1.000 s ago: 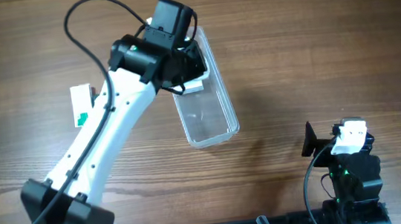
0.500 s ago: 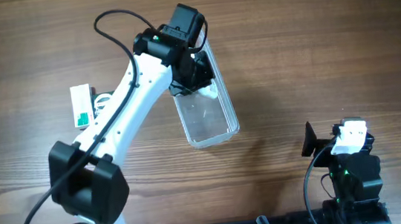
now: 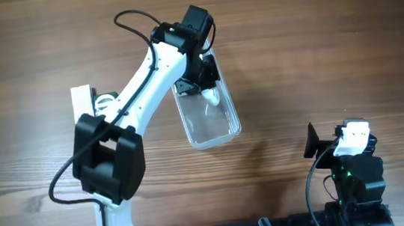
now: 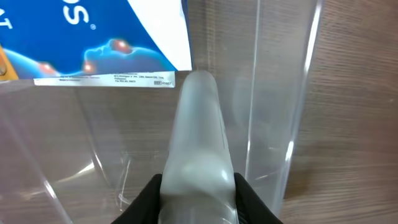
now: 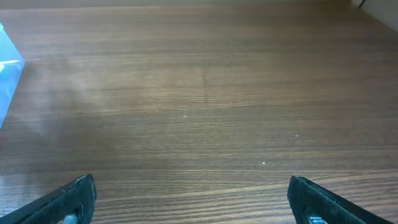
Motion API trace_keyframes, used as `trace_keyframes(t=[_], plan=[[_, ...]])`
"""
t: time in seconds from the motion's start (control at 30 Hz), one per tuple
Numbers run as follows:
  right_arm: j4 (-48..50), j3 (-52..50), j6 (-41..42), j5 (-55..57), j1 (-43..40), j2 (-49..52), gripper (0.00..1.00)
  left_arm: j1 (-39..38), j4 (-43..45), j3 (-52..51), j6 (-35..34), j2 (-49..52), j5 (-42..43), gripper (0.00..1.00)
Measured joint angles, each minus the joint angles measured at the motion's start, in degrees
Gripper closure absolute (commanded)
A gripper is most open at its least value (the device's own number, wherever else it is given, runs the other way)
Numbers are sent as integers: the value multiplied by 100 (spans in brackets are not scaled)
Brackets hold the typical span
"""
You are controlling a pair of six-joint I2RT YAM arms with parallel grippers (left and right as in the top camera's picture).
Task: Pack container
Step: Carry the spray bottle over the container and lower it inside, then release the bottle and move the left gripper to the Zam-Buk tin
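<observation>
Two grippers appeared: the left gripper (image 3: 208,88) sat inside the container (image 3: 214,124) at the middle of the table (image 3: 330,39), its fingers closed around a white tube-like item, while the right gripper (image 5: 193,196) gaped wide, empty.

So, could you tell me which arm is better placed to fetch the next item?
Left: its fingers are over the container, and the white box lies beside that arm; the right arm sits far off.
</observation>
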Motion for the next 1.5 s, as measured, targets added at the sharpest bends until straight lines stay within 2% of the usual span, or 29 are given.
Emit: trace_keyframes(t=[0.13, 0.23, 0.4, 0.53, 0.6, 0.73, 0.83, 1.0, 1.23, 1.3, 1.43, 1.5], plan=[[2, 0, 0, 0, 0, 0, 0, 0, 2, 7, 116, 103, 0, 76], [0, 0, 2, 0, 0, 0, 0, 0, 2, 13, 197, 212, 15, 62], [0, 0, 2, 0, 0, 0, 0, 0, 4, 168, 321, 225, 70, 51], [0, 0, 2, 0, 0, 0, 0, -4, 2, 225, 426, 225, 90, 48], [0, 0, 2, 0, 0, 0, 0, -4, 4, 238, 446, 225, 96, 41], [0, 0, 2, 0, 0, 0, 0, -4, 4, 251, 492, 225, 109, 35], [0, 0, 2, 0, 0, 0, 0, -7, 7, 306, 494, 225, 109, 23], [0, 0, 2, 0, 0, 0, 0, -15, 197, 481, 511, 225, 127, 11], [0, 0, 2, 0, 0, 0, 0, 11, 529, 494, 514, 96, 129, 1], [0, 0, 2, 2, 0, 0, 0, 70, 695, 494, 511, -101, 129, 0], [0, 0, 2, 0, 0, 0, 0, 396, 894, 494, 442, -660, 129, 0], [2, 0, 2, 0, 0, 0, 0, 793, 905, 503, 295, -1095, 127, 0]])
